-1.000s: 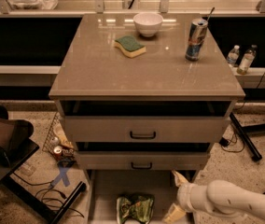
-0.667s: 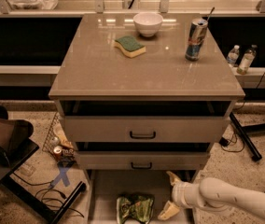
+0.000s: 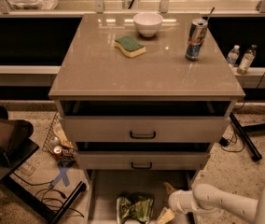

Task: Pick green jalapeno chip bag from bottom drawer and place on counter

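Note:
The green jalapeno chip bag lies crumpled on the floor of the open bottom drawer, near its front middle. My gripper comes in from the lower right on a white arm and sits over the drawer just right of the bag. Its tan fingers are spread, one pointing up and one down, with nothing between them. The counter is the glossy tan top of the cabinet above.
On the counter stand a white bowl, a green-and-yellow sponge and a drink can. Two upper drawers with black handles are shut. A black stand and cables are at the left. Bottles stand at the right.
My gripper and arm have moved left over the bottom drawer, closer to the chip bag. The bag has not moved.

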You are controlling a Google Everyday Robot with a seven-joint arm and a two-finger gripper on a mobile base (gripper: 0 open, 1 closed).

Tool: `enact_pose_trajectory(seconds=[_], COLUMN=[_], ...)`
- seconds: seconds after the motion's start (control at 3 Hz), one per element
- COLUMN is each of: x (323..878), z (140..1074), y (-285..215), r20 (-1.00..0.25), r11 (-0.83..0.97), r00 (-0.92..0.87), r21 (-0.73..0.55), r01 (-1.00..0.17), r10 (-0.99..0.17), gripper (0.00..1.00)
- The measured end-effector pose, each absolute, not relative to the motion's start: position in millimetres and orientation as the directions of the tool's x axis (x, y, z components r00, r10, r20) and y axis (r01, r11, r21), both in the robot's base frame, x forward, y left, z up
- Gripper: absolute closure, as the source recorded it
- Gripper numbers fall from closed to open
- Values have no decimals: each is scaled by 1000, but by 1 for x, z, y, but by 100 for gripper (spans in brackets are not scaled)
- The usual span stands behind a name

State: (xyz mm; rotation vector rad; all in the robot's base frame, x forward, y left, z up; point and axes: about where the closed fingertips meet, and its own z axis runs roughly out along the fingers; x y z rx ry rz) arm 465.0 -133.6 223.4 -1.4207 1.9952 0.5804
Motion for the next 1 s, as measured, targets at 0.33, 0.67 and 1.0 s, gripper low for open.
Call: enact_pose_trajectory(seconds=[0.33, 0.67, 1.0], x=[466, 467, 470], z=[215, 205, 168], y=[-133, -115, -67], r20=[-703, -684, -693], r11=[335, 298, 224], r00=[-245, -233, -215], r21=[9, 24, 78], r01=[-942, -954, -971], r10=[-668, -691, -688], gripper=[0, 0, 0])
